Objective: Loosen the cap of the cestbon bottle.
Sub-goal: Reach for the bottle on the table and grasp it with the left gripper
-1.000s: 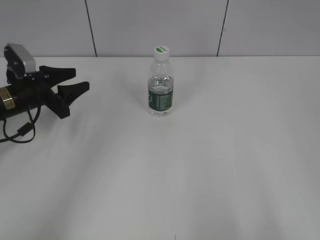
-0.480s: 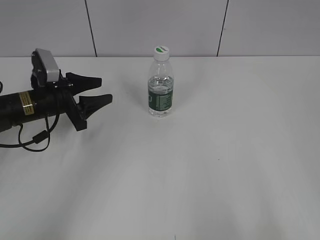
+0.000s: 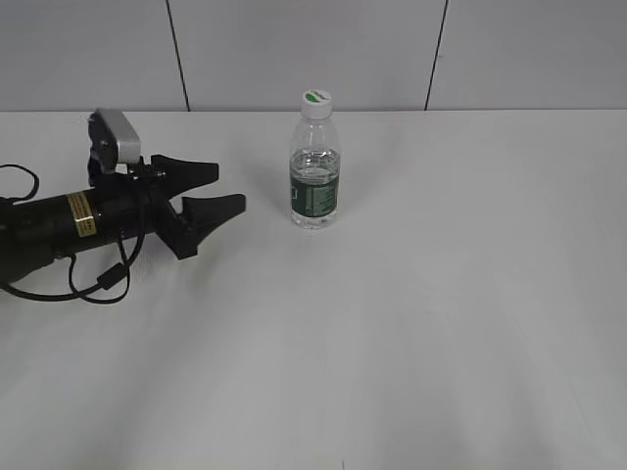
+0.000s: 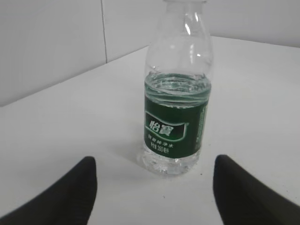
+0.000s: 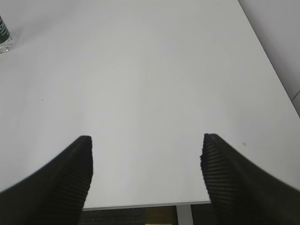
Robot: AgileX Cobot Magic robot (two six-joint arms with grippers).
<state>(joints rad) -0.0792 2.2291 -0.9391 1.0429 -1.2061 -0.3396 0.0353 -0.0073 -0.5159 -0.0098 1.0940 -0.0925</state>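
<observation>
The cestbon bottle (image 3: 314, 188) stands upright on the white table, clear with a dark green label band. Its white cap (image 3: 315, 102) with a green mark sits on the neck. In the left wrist view the bottle (image 4: 177, 126) fills the middle and its cap is cut off at the top edge. My left gripper (image 3: 227, 188) is open and empty, lying low to the left of the bottle and pointing at it, a short gap away; its jaws (image 4: 152, 180) frame the bottle's base. My right gripper (image 5: 146, 161) is open and empty over the table's edge.
The white table (image 3: 441, 294) runs to a grey panelled wall (image 3: 294, 49) at the back. In the right wrist view the bottle's base (image 5: 4, 40) shows at the far left, and the table's edge (image 5: 140, 205) lies just under the jaws.
My left gripper has moved to the right along the table toward the bottle, staying open. The bottle has not moved.
</observation>
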